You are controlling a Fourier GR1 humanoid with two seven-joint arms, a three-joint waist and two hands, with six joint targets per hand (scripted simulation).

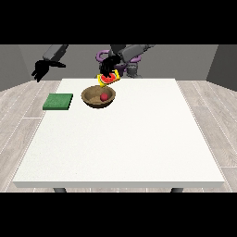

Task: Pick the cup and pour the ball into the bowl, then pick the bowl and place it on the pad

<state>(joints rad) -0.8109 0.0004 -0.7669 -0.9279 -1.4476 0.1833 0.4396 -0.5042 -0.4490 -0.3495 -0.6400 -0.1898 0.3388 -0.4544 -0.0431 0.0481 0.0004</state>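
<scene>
Yellow cup (109, 79) tipped above brown bowl (98, 97), grasped by hand at view's right (109, 67), red ball (104, 96) inside bowl, green pad (58, 102) beside, hand at view's left (40, 71) raised, fingers relaxed, holding nothing

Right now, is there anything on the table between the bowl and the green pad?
Nothing visible. The bowl, with the red ball inside, sits right of the green pad; only bare table lies between them.
</scene>
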